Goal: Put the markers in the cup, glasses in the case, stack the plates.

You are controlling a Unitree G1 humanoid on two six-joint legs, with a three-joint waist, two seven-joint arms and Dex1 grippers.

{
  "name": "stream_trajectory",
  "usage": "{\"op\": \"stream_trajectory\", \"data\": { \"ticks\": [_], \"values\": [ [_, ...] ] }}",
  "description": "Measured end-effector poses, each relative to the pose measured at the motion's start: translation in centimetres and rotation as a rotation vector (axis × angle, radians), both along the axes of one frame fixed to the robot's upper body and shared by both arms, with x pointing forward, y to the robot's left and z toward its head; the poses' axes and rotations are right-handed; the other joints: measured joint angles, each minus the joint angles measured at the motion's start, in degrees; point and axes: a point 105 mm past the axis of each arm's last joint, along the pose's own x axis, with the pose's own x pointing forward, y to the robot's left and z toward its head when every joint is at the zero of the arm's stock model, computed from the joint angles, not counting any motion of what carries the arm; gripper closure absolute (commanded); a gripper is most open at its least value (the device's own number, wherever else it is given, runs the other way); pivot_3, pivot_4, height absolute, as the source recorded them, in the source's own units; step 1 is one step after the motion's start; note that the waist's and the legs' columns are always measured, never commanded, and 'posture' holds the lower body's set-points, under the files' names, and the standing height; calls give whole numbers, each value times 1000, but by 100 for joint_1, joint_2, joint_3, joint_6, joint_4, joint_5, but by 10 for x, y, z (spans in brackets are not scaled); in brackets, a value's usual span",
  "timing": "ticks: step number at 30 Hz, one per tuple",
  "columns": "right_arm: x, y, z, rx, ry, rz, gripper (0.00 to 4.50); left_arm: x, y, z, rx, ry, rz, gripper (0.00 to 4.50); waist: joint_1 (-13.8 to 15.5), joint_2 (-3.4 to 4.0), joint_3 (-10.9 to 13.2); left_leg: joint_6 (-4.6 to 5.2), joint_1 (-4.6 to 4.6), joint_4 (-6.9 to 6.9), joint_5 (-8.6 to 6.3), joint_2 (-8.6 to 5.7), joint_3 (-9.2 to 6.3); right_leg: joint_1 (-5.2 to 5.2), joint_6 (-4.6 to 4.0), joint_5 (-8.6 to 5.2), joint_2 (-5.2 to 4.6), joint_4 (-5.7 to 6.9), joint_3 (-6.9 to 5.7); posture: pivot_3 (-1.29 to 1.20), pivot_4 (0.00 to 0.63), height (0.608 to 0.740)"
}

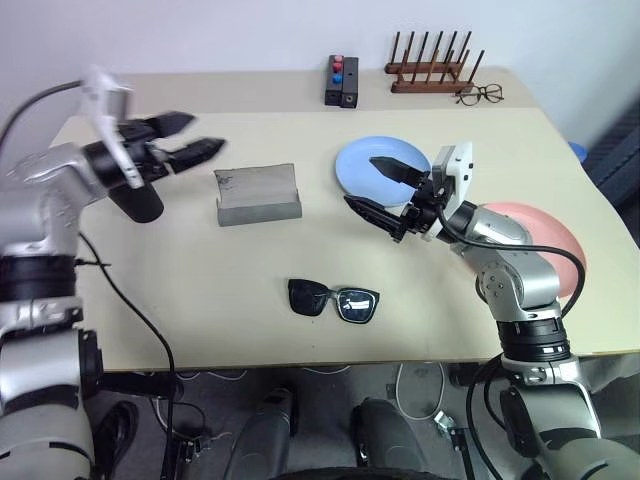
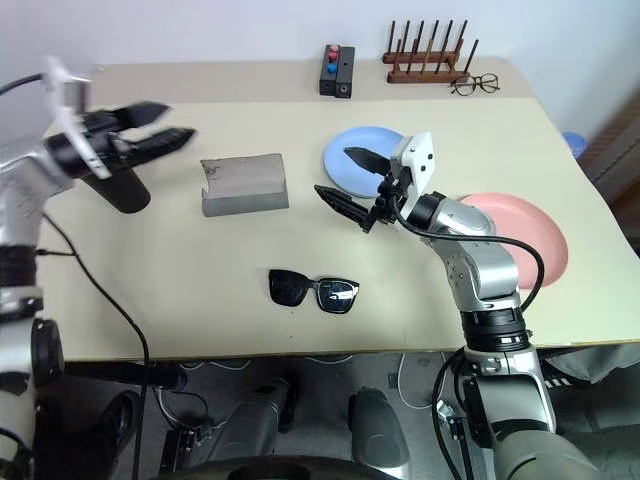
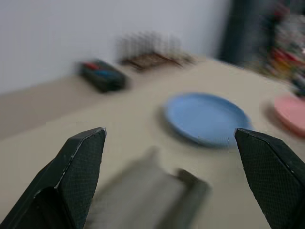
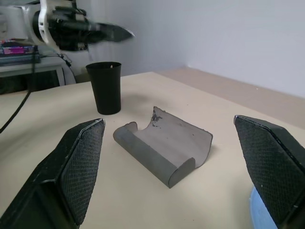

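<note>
Hovering: both arms hang above the desk [image 1: 250, 330], neither touching anything.
Left end effector [image 1: 185, 137]: fingers spread apart, nothing between them; raised over the desk's left side, pointing roughly level toward the case.
Right end effector [image 1: 383, 187]: fingers [image 4: 81, 167] wide apart, empty; held above the desk at the near edge of the blue plate, pointing toward the case.
Cup [image 4: 105, 87]: black tumbler, upright on the desk at the left, under and just behind the left end effector; in the head views the left arm hides most of it.
Markers: cannot tell; the cup's inside cannot be seen.
Case [image 1: 258, 193]: grey, lying open on the desk between the two end effectors, its lid raised at the back, hollow and empty.
Glasses [image 1: 333, 299]: black sunglasses with dark lenses, resting flat on the desk near the front edge, in front of the case and apart from it, not in it.
Blue plate [image 1: 360, 165]: flat on the desk right of the case, partly behind the right end effector.
Pink plate [image 2: 545, 235]: flat on the desk farther right, partly hidden by the right arm, beside the blue one and not stacked on it.
Back edge: small black box [image 1: 341, 81] with red and blue buttons, wooden rack [image 1: 430, 72] with upright pegs, thin-rimmed spectacles [image 1: 480, 95] just in front of the rack.
</note>
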Motion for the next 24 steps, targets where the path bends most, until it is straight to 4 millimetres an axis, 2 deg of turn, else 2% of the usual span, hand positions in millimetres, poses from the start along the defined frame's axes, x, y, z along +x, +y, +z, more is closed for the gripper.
{"op": "stream_trajectory", "data": {
  "ticks": [3, 5, 8, 12, 15, 21, 24],
  "values": [
    [2, -2, -3, -2, -6, -12, 64, 26, -19, -21, 161, 36, 11, 43, -10, 0, 0, 1, 0, -2, 0, -2, 3, 0, 1, 0, -2, 0, 0, 0, 150, 737],
    [2, -4, -5, -3, -12, -21, 64, 42, -32, -49, 210, 97, 35, 43, -28, -1, 0, 3, -5, -4, -1, -3, 3, -5, 2, 0, -2, -2, -1, 0, 150, 737],
    [0, -7, -13, -6, -1, -39, 64, 47, -45, -89, 267, 185, 31, 43, -84, -7, 4, 4, -18, -5, -1, -1, 4, -19, 2, 0, -2, -1, 0, 0, 150, 737],
    [-4, -20, -29, -5, 37, -84, 64, 43, -45, -120, 310, 281, 13, 43, -147, -7, 4, 5, -28, -1, 0, -2, 4, -26, 3, 0, -1, 2, -1, 0, 150, 737],
    [-5, -26, -29, 1, 28, -108, 64, 41, -45, -127, 324, 305, -8, 43, -159, -7, 4, 4, -25, 3, 0, -2, 2, -23, 3, 0, -1, 7, -3, 0, 150, 737],
    [-7, -29, -30, -19, 5, -115, 64, 40, -47, -121, 327, 299, -42, 43, -155, -7, 4, 4, -24, 5, 0, -3, 0, -20, 3, 0, -1, 7, -5, 0, 150, 737],
    [-6, -32, -31, -37, 1, -125, 64, 38, -47, -122, 327, 311, -67, 922, -157, -7, 4, 4, -25, 5, 0, -3, 0, -20, 3, 0, -1, 7, -5, 0, 150, 737]
  ]
}}
